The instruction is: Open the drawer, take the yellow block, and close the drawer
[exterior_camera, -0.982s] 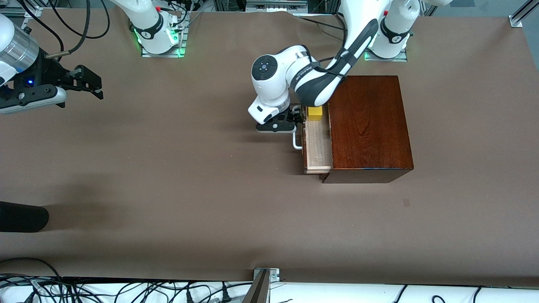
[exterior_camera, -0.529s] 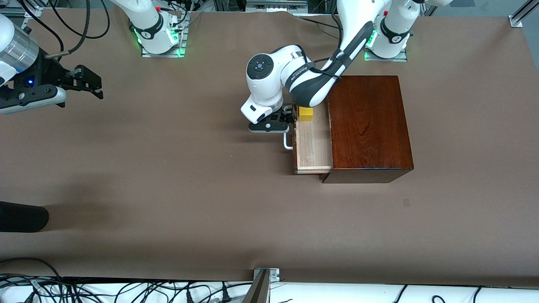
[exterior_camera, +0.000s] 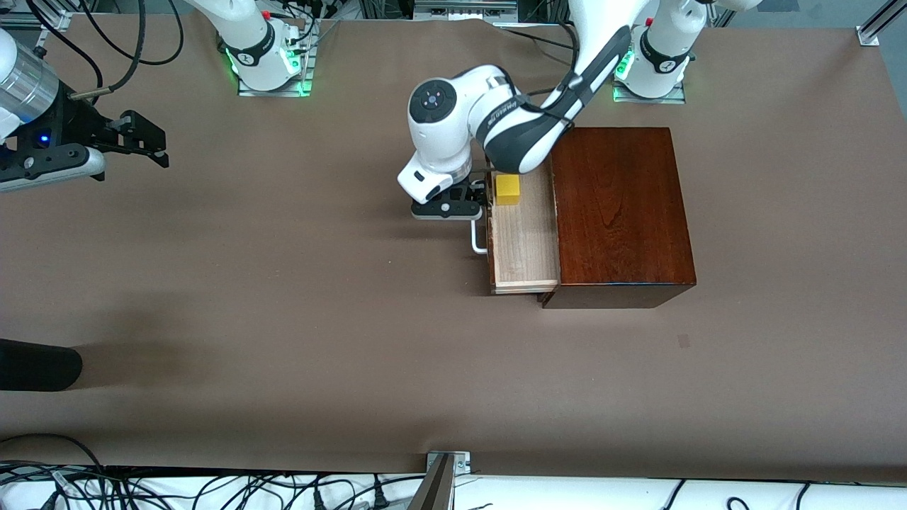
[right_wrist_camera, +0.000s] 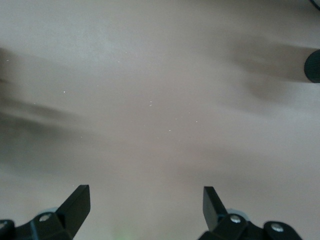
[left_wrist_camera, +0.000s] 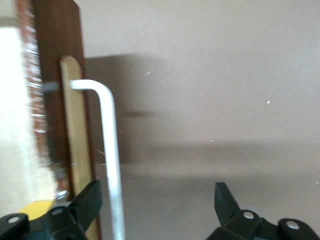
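The drawer (exterior_camera: 526, 244) stands pulled out of the dark mahogany box (exterior_camera: 618, 212), toward the right arm's end of the table. The yellow block (exterior_camera: 507, 190) lies in the drawer's corner farthest from the front camera. My left gripper (exterior_camera: 485, 198) is open at the drawer front, raised well above the table. In the left wrist view the white bar handle (left_wrist_camera: 110, 150) runs between the fingers of the left gripper (left_wrist_camera: 157, 202), close to one fingertip (left_wrist_camera: 90, 197). My right gripper (exterior_camera: 151, 145) is open and empty, waiting over bare table at the right arm's end; its wrist view shows the right gripper (right_wrist_camera: 145, 200) above only table.
A dark cylinder (exterior_camera: 35, 365) juts in at the right arm's end of the table, nearer to the front camera; it also shows in the right wrist view (right_wrist_camera: 313, 66). Cables and a metal bracket (exterior_camera: 446, 464) line the table edge nearest the camera.
The drawer has slid farther out of the box toward the right arm's end, carrying the yellow block with it. My left gripper moved the same way at the handle. The right arm barely moved.
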Motion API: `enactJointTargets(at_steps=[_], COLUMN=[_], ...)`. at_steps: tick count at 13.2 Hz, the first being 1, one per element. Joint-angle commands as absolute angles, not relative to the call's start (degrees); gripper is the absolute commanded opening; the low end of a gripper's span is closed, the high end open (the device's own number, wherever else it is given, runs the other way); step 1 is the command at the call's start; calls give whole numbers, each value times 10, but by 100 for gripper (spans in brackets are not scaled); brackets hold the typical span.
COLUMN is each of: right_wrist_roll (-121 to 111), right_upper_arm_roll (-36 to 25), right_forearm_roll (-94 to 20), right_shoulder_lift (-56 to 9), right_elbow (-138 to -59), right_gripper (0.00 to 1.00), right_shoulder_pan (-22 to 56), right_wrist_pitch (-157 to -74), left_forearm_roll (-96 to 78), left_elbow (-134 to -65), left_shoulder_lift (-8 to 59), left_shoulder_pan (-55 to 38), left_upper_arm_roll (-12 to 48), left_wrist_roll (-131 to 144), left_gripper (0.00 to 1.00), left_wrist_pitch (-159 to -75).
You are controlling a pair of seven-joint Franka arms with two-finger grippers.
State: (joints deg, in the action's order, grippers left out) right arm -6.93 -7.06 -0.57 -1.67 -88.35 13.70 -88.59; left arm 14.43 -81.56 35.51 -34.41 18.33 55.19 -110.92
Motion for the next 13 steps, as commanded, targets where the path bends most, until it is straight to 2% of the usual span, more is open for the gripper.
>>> enactJointTargets(at_steps=[1, 8, 13], right_wrist_roll=[-68, -73, -79], right_upper_arm_roll=[-69, -63, -26], right_forearm_roll=[0, -11, -34], right_shoulder_lift=[-18, -20, -52], right_elbow=[-875, -875, -878], right_gripper=[100, 100, 100], right_shoulder_pan=[134, 139, 173], right_wrist_pitch=[-876, -886, -867], left_forearm_roll=[132, 129, 43], left_elbow=[-777, -773, -781], left_shoulder_lift=[309, 175, 137], left_shoulder_pan=[-338, -192, -41], left_upper_arm_roll=[182, 181, 167], left_wrist_roll=[496, 281, 33], left_gripper=[100, 100, 100], left_wrist_pitch=[-1002, -858, -844])
